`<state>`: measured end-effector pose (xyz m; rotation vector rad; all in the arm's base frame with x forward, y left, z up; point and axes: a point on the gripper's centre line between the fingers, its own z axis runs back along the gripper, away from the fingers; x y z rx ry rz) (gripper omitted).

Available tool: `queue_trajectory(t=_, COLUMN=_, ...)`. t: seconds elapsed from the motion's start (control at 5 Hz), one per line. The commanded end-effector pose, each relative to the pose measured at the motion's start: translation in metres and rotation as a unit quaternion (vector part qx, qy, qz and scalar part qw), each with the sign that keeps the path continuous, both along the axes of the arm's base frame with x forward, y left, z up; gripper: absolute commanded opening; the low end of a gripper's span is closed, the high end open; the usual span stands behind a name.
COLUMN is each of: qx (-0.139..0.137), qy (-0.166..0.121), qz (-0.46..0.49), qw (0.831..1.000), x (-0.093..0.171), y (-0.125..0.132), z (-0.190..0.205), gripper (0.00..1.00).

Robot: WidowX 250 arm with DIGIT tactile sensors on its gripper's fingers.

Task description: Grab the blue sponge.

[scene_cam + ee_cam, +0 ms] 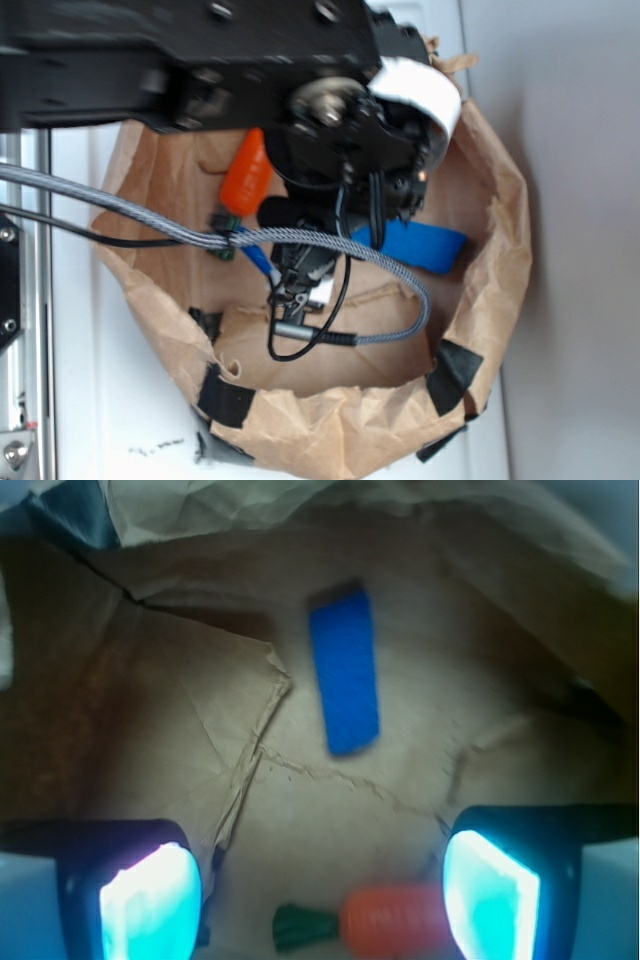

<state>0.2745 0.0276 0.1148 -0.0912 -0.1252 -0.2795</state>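
Note:
The blue sponge (345, 670) lies flat on the brown paper floor of a crumpled paper bag, well ahead of my fingers in the wrist view. From the exterior view the blue sponge (425, 245) shows partly behind the arm, right of the wrist. My gripper (320, 895) is open, its two cyan-lit fingers (150, 905) wide apart with nothing held between them. An orange toy carrot (395, 918) with a green top lies on the floor below, between the fingers, close to the right one. My gripper (300, 280) hangs inside the bag, mostly hidden by the arm.
The brown paper bag wall (330, 420) rings the workspace, taped with black patches (452, 375). The carrot (247, 172) lies left of the wrist. A braided cable (120, 205) and black wires loop across the bag. A torn paper flap (255, 730) creases the floor left of the sponge.

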Motion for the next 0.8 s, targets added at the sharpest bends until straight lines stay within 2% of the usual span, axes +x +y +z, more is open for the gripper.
queue_trajectory(t=0.0, qx=-0.009, qy=-0.049, qz=0.005, qw=0.999, x=0.035, y=0.009, z=-0.018, gripper=1.0)
queue_trajectory(t=0.2, qx=-0.016, qy=-0.051, qz=0.007, qw=0.999, x=0.053, y=0.006, z=-0.032, gripper=1.0)
queue_trajectory(t=0.6, qx=-0.002, qy=-0.081, qz=0.011, qw=0.997, x=0.078, y=-0.019, z=-0.053, gripper=1.0)
